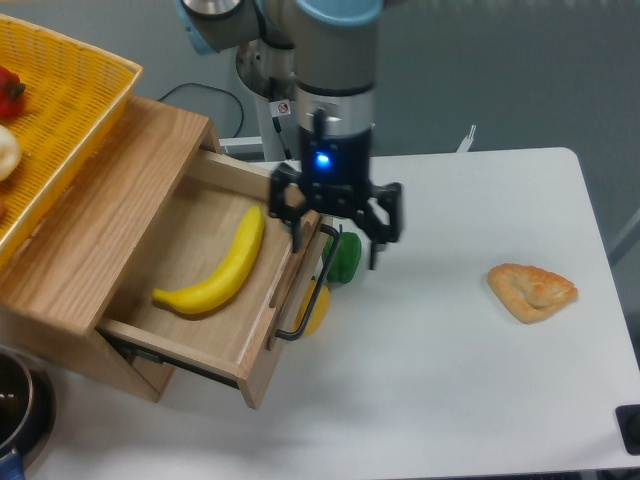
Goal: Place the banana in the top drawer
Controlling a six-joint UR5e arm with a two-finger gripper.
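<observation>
- The gripper [336, 240] is hanging with its two black fingers [297, 235] spread wide apart and gripping nothing; a blue light is glowing on its body above them.
- It is sitting over the front panel of the top drawer [255, 375], one finger by the panel's upper edge and the other out over the white table [450, 370].
- Just below the gripper, between its fingers, a green item [346, 260] is lying on the table against the drawer's front; I cannot tell what it is.
- Slightly further below and toward the drawer, a small yellow item [315, 310] is showing behind the thin black bar handle [308, 300]; most of it is hidden by the handle and the panel.
- Off to the drawer side of the gripper, the banana [218, 268] is lying flat on the floor of the open drawer, running diagonally, well apart from both fingers and free of any grip.
- The drawer is standing pulled out from a light wooden cabinet [95, 240] on the far side of the banana from the gripper.
- Beyond that, a yellow woven basket [70, 100] is resting on the cabinet top, holding a red item [8, 90] and a pale one at the frame's edge.
- On the opposite side of the gripper, well apart, a tan triangular pastry [532, 290] is lying on the table.
</observation>
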